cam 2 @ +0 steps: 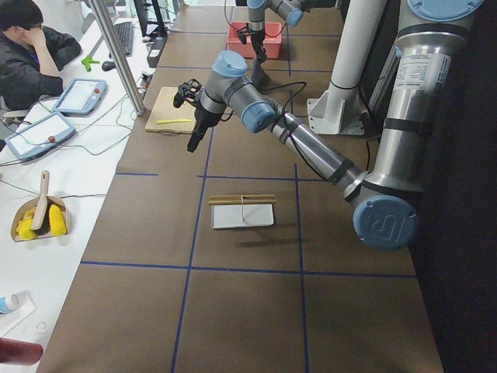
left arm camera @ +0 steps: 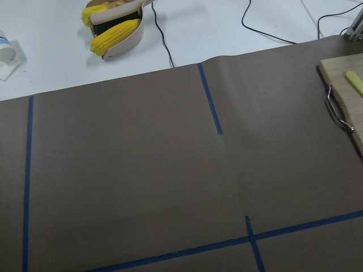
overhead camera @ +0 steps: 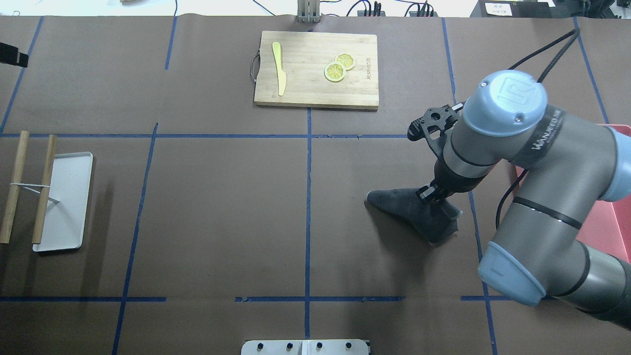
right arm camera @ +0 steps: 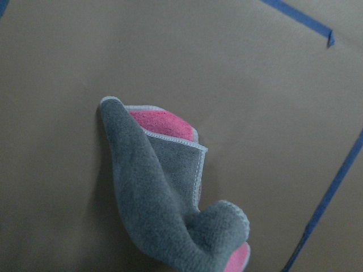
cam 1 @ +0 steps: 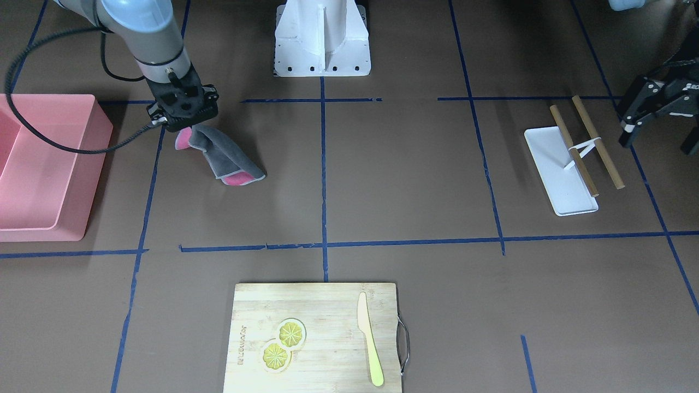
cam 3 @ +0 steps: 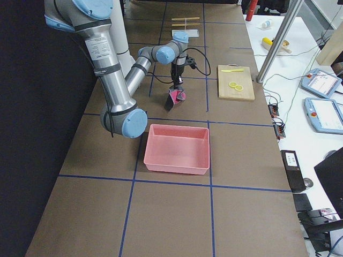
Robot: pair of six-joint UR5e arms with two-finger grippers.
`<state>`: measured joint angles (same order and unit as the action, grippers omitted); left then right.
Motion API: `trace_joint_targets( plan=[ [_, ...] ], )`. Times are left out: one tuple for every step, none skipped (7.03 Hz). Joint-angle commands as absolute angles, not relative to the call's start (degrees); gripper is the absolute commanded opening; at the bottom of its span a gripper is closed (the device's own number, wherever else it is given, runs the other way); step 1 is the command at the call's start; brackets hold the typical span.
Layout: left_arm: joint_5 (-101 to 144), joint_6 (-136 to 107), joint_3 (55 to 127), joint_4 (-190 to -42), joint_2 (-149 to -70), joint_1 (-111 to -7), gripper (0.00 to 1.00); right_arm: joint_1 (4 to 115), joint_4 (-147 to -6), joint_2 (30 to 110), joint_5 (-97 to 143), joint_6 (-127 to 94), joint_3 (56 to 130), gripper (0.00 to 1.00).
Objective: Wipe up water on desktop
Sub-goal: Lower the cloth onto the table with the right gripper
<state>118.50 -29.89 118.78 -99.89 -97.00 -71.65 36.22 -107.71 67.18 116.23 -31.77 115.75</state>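
upper left: right end effector (cam 1: 188, 127) clamped on grey-pink cloth (cam 1: 232, 161), long axis slanting down-right, lower end resting on tabletop (cam 1: 409, 174); left end effector (cam 1: 655, 143) far right, jaws apart.

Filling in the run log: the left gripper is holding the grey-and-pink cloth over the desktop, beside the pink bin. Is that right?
Not quite: it is the right gripper that holds the grey-and-pink cloth; the overhead view shows its arm coming in from the right. The rest stands: over the desktop, beside the pink bin.
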Motion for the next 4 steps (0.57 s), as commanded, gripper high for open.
trace_joint_targets(
  plan=[
    [118.91,-25.68,118.74,-99.84,-94.15,-73.47,1.00,35.94,-100.76,67.15,117.77,-31.29,108.93,0.00],
    [118.92,-25.23,118.83,-99.84,-93.70,-73.91,1.00,38.38,-98.90,67.15,119.17,-31.29,107.16,0.00],
    [118.83,-25.14,118.83,-99.93,-93.60,-74.26,1.00,41.54,-98.79,67.06,121.35,-31.46,104.27,0.00],
    [118.92,-25.05,118.83,-99.84,-93.52,-74.70,1.00,45.05,-98.70,65.76,122.94,-30.07,100.06,0.00]
  ],
)
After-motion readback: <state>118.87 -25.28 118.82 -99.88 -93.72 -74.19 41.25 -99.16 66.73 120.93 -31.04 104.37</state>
